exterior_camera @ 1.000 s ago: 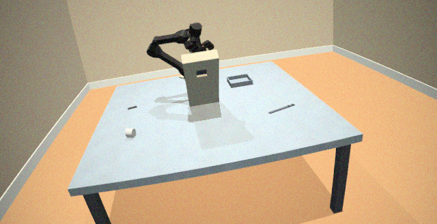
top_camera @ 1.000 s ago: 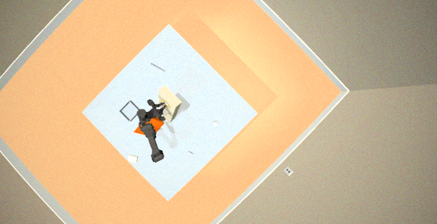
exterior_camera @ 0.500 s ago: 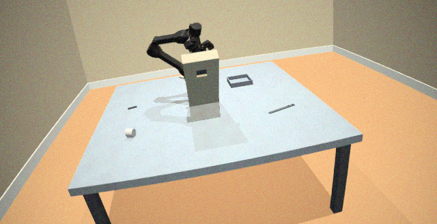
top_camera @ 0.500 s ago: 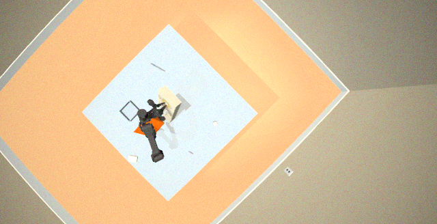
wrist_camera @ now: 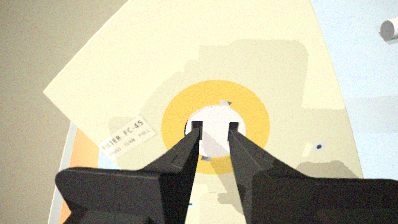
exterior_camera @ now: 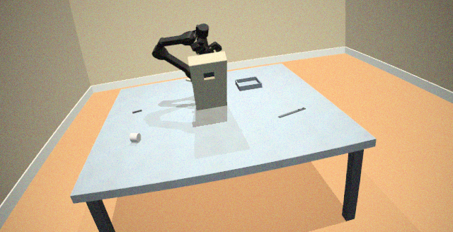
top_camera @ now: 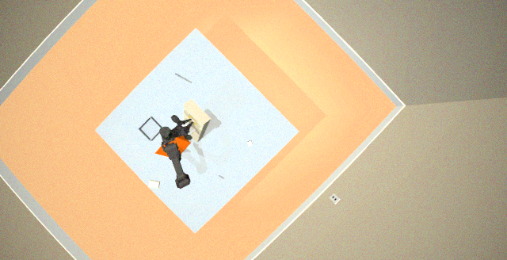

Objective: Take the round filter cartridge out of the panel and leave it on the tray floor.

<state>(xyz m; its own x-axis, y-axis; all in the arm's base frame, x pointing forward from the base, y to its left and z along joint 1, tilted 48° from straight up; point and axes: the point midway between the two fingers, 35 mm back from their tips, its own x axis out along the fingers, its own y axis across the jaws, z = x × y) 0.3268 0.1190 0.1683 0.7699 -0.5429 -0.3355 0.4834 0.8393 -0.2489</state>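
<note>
The service panel [top_camera: 201, 113] [exterior_camera: 212, 94] [wrist_camera: 270, 25] stands upright on the table. The white round cartridge [wrist_camera: 216, 116] sits in it inside a yellow ring, seen in the wrist view. My gripper [wrist_camera: 214, 134] [top_camera: 192, 122] is partly open, with nothing clamped between its fingers. Its two tips are at the cartridge face, over dark rectangles at the slots. How deep they reach cannot be told. In the exterior view the panel hides the fingertips. The tray [top_camera: 145, 134] [exterior_camera: 250, 87] is a low grey-walled square beside the arm; nothing shows in it.
A white cylinder [top_camera: 249, 143] [exterior_camera: 134, 137] [wrist_camera: 388, 30] lies beyond the panel. A long grey bar [top_camera: 183, 78] [exterior_camera: 291, 112] and a short dark one [top_camera: 221, 177] [exterior_camera: 136, 111] lie on the table. A white block [top_camera: 154, 184] is near the table edge. An orange patch [top_camera: 183, 144] shows below the arm.
</note>
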